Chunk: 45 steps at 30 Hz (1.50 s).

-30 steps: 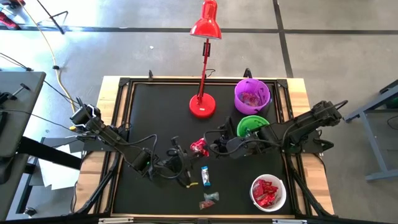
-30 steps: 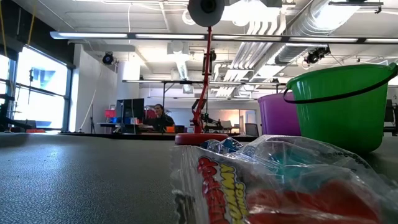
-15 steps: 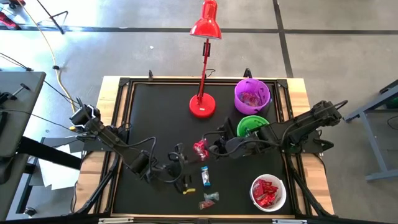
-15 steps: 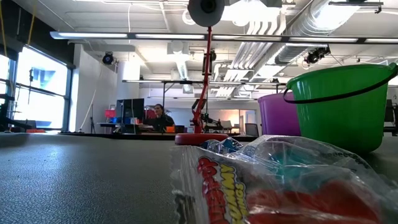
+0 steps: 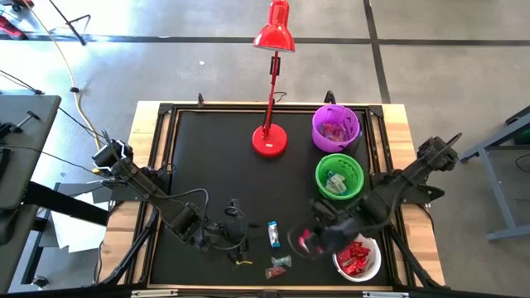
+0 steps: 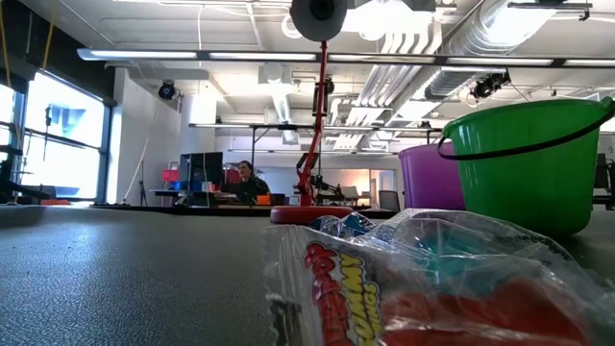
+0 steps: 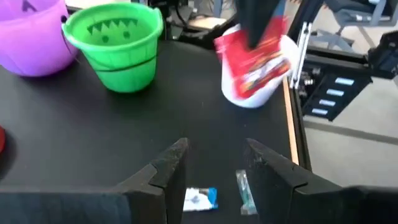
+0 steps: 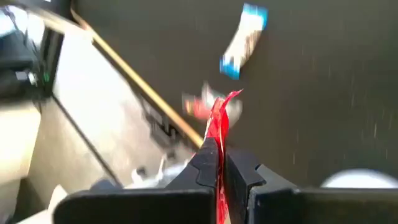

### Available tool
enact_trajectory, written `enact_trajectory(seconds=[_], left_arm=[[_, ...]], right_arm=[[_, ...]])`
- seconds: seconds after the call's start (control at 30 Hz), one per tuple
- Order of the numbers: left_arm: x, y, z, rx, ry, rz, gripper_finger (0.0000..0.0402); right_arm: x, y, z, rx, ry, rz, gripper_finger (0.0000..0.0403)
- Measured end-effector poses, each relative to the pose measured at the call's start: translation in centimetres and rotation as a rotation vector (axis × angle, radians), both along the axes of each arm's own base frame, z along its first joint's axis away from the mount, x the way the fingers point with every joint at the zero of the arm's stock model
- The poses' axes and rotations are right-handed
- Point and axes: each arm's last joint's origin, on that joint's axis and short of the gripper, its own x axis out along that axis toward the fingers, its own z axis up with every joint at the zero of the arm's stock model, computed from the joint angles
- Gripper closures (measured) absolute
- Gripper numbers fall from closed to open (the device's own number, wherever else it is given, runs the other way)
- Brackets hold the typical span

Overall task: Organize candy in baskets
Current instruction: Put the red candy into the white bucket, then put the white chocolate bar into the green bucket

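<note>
My right gripper (image 5: 305,240) hovers just left of the white basket (image 5: 368,266), shut on a red candy (image 7: 258,59). That basket holds several red candies. The green basket (image 5: 339,175) and the purple basket (image 5: 335,126) stand behind it along the right side, each with sweets inside. My left gripper (image 7: 214,168) stands open above the table's near middle, holding nothing. A blue-and-white candy (image 5: 273,234) and a clear-wrapped candy (image 5: 279,266) lie on the black mat in front of it. Another wrapped candy (image 6: 413,279) fills the low view. My right gripper pinches the red candy's wrapper by one edge (image 8: 216,134) between its two fingers. The fingers come slanting down from above. The candy is lifted clear of the mat and sticks out beyond the fingertips.
A red desk lamp (image 5: 270,139) stands with its round base at the table's far middle. A raised dark frame (image 5: 170,165) borders the black mat. The mat's left half and far left lie bare.
My right gripper has swung from beside the green basket toward the table's near edge, tipping downward, to a place beside the white basket. The red candy has gone with it, clear of the mat. My left gripper has turned a little over the near middle.
</note>
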Motion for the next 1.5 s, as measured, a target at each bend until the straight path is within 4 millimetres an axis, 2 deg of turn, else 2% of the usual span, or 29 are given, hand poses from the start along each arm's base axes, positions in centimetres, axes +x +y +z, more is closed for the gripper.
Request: enact_trajectory(seconds=[0.17, 0.3, 0.5, 0.63, 0.9, 1.07, 1.3, 1.5], left_arm=[[0.0, 0.1, -0.1, 0.000, 0.009, 0.005, 0.0266], [0.2, 0.3, -0.1, 0.001, 0.009, 0.012, 0.0266], [0.4, 1.1, -0.3, 0.024, 0.038, 0.031, 0.0266], [0.6, 1.6, -0.5, 0.037, 0.057, 0.044, 0.0266], [0.9, 2.2, -0.6, 0.044, 0.068, 0.063, 0.0266], [1.0, 2.5, -0.6, 0.060, 0.073, 0.063, 0.0266], [1.1, 2.6, -0.6, 0.065, 0.074, 0.063, 0.0266], [1.0, 2.6, -0.9, 0.009, 0.122, 0.023, 0.0266]], right_arm=[[-2.2, 2.7, -0.1, 0.071, 0.047, 0.034, 0.0402], [-4.6, 4.0, -0.4, 0.065, 0.156, 0.016, 0.0402], [-8.6, 3.4, 0.3, -0.093, 0.385, -0.096, 0.0402], [-10.4, 3.2, 1.2, -0.150, 0.468, -0.143, 0.0402], [-11.1, 3.9, 1.3, -0.121, 0.474, -0.122, 0.0394], [-10.9, 4.1, 1.3, -0.129, 0.453, -0.029, 0.0350], [-10.9, 4.2, 1.3, -0.126, 0.444, -0.008, 0.0273], [-10.2, 4.6, 1.4, -0.099, 0.362, 0.011, 0.0253]])
